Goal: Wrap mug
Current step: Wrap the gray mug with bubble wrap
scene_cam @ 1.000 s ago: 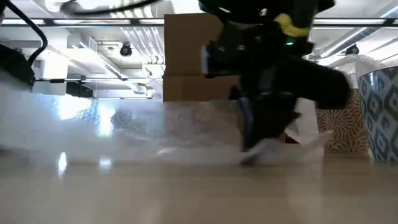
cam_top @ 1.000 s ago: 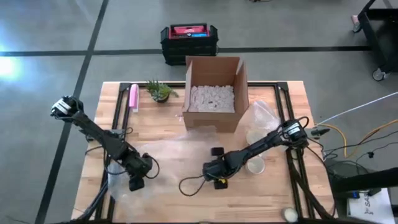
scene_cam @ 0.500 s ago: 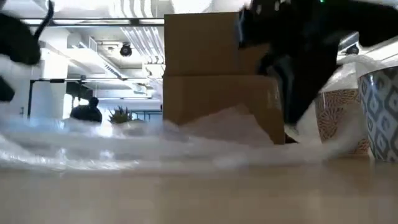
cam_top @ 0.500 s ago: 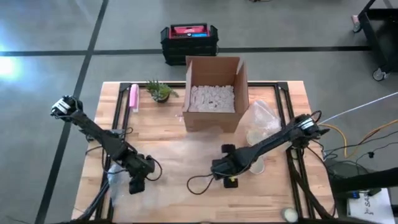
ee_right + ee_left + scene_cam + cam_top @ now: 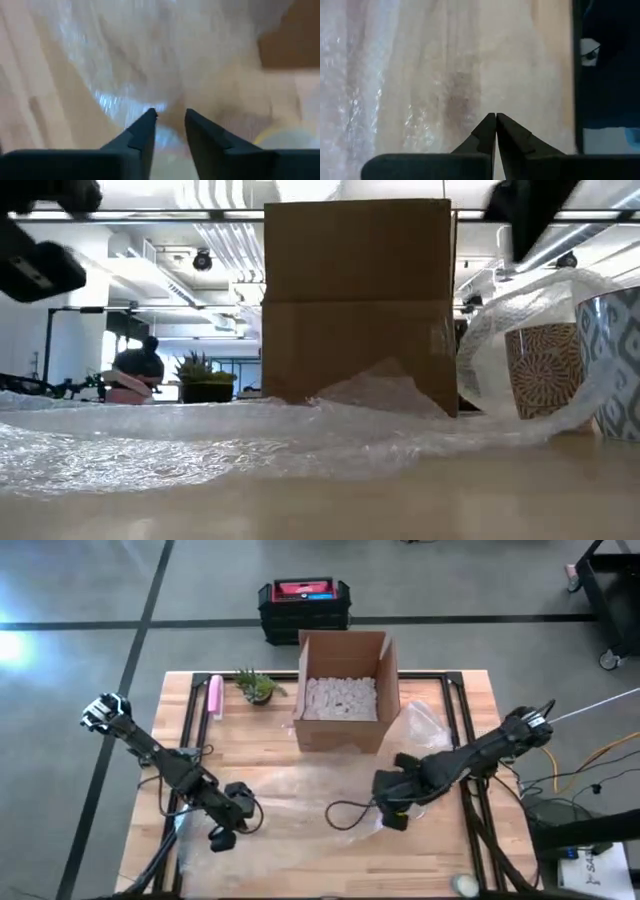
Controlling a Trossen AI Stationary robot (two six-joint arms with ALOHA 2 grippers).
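The mug (image 5: 545, 375), draped in bubble wrap (image 5: 290, 790) by the box (image 5: 343, 690), stands nearest the parted right gripper (image 5: 393, 818), directly beside it, while the clenched left gripper (image 5: 222, 836) is held well apart.

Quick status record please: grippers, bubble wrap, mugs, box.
left gripper: shut, over the bubble wrap near the table's front left
right gripper: open, over the wrap's right end
wrap: spread flat on the table, right end lifted over the mugs
mugs: two patterned, standing right of the box, not wrapped
box: open, white fill inside, behind the wrap
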